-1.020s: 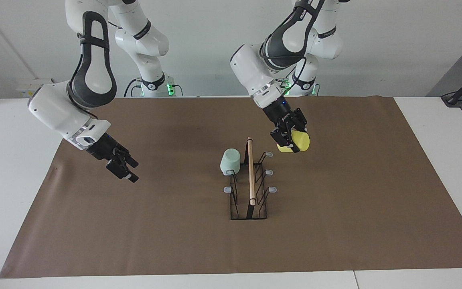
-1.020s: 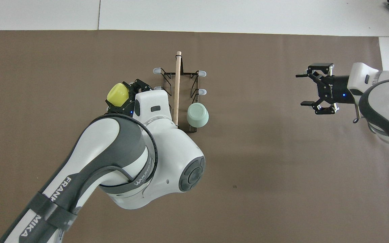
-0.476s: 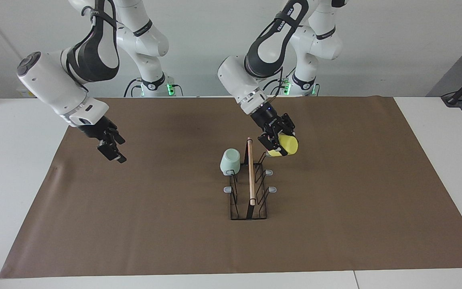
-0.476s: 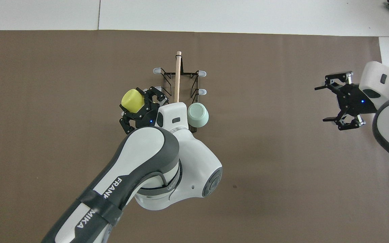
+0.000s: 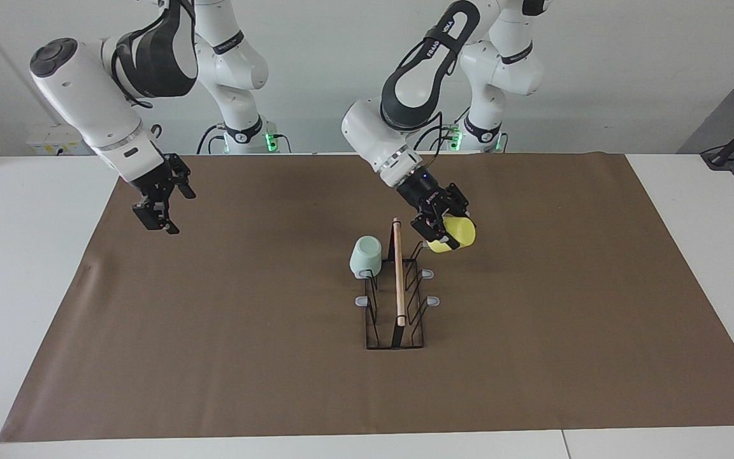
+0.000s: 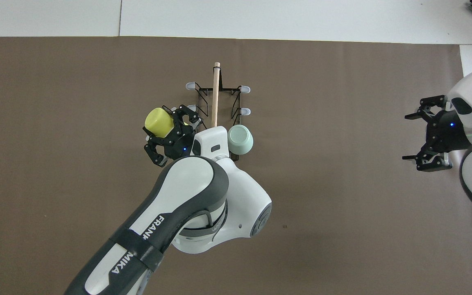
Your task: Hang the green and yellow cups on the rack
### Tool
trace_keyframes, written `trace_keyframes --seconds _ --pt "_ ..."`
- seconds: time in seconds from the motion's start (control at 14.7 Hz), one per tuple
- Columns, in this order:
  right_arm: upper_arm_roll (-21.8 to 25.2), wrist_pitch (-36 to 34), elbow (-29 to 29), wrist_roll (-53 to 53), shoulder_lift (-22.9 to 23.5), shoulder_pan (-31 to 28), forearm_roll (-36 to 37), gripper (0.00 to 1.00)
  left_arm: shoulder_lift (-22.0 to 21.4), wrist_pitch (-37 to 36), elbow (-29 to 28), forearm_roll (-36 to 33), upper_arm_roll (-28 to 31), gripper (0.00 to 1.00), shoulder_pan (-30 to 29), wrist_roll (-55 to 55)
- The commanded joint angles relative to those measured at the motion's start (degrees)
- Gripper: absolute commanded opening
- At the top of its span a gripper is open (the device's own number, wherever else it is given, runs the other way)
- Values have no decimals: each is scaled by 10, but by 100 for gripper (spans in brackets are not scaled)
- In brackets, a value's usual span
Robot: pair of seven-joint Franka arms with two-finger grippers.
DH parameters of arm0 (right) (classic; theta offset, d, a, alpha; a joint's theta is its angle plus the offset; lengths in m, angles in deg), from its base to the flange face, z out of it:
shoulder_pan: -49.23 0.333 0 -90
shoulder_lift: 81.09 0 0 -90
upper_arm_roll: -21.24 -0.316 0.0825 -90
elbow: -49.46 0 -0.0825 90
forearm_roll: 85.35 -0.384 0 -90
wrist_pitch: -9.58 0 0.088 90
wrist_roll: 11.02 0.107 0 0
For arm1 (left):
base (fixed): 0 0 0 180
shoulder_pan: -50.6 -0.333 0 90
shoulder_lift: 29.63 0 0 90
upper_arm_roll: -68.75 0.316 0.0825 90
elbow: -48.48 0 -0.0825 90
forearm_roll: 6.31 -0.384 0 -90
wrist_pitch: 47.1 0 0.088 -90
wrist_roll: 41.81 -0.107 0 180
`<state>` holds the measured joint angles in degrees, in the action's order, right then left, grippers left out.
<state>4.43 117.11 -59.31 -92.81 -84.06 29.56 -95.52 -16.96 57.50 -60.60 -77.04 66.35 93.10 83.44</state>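
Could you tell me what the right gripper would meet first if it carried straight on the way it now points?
Probably only the brown mat. The right gripper hangs open, angled downward over bare mat at the right arm's end, well away from the rack.

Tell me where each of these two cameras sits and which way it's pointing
Facing view: high across the table, looking back at the robots; both arms show from base to gripper.
Overhead view: high above the robots' end, looking steeply down; the left arm fills the bottom, the right gripper enters at the edge.
Shared: rack, green cup, yellow cup in the left gripper.
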Motion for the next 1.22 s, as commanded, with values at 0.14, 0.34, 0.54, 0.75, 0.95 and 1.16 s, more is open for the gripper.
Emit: trace_keyframes --seconds 0.14,0.34,0.54,0.75,0.95,1.16 --pt "-9 -132 51 276 -13 1 17 100 17 -21 9 -13 7 0 30 19" --pt "-9 -195 72 401 -28 24 16 100 27 -25 9 -14 8 0 38 20" --pt "-9 -221 71 489 -37 25 15 100 32 -26 9 -23 8 0 42 19" --pt "-4 -207 52 501 -48 24 16 100 38 -33 10 -24 8 0 51 19" --pt "0 -203 52 501 -48 27 16 100 41 -34 10 -25 8 0 55 19" --pt "4 -158 49 533 -51 52 58 100 41 -35 9 -24 8 0 60 19"
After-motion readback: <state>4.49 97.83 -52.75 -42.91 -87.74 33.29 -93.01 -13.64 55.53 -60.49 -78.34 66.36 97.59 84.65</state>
